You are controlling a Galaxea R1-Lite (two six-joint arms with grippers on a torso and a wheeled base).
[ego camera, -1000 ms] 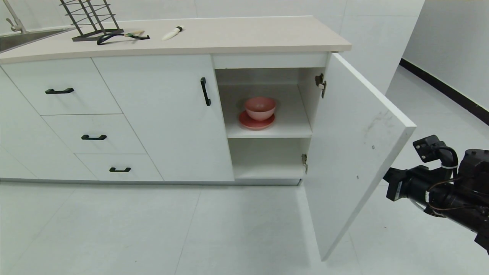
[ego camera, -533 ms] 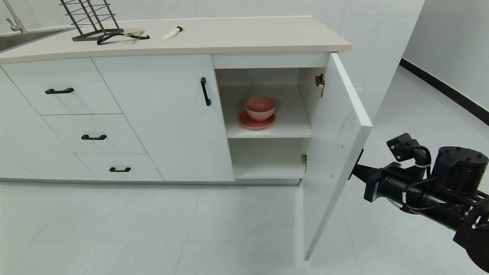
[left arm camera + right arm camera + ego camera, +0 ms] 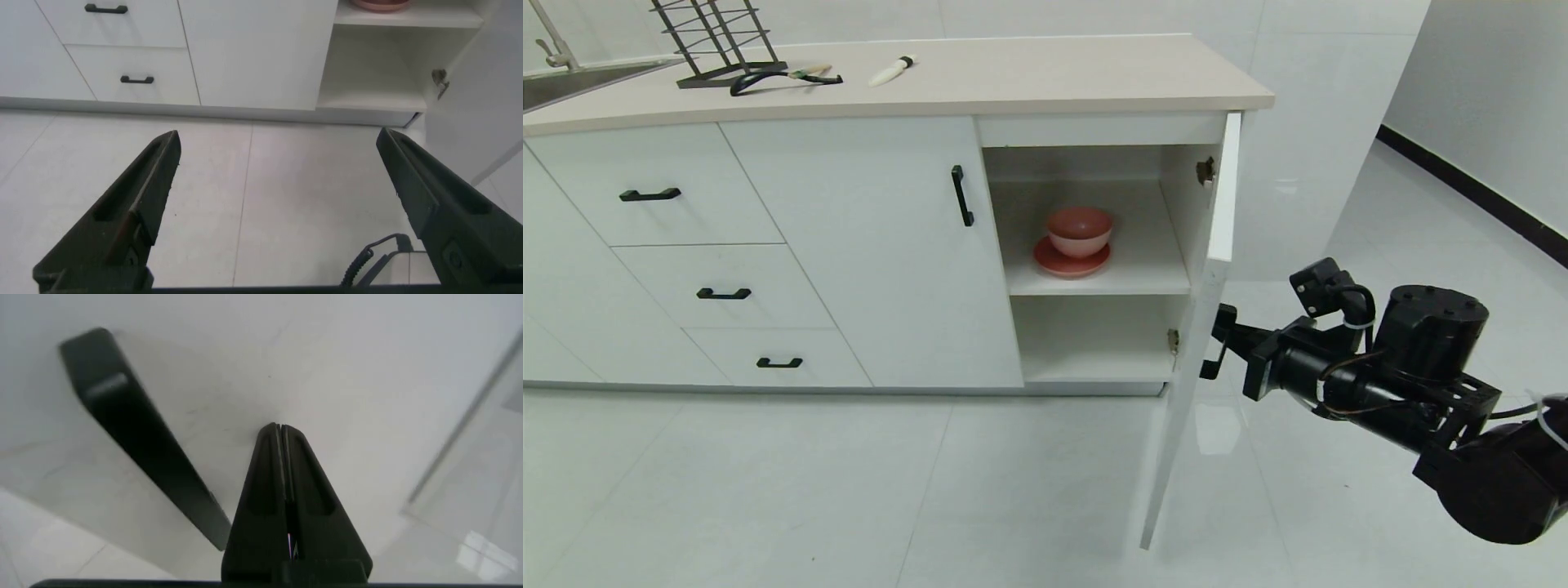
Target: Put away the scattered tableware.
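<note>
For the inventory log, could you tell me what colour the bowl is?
The bowl is pinkish red, clearest in the head view.

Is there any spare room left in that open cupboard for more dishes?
Yes. The lower compartment is bare. On the upper shelf, strips lie free on either side of the pink bowl on its plate; the middle is taken. The door juts out on the right.
</note>
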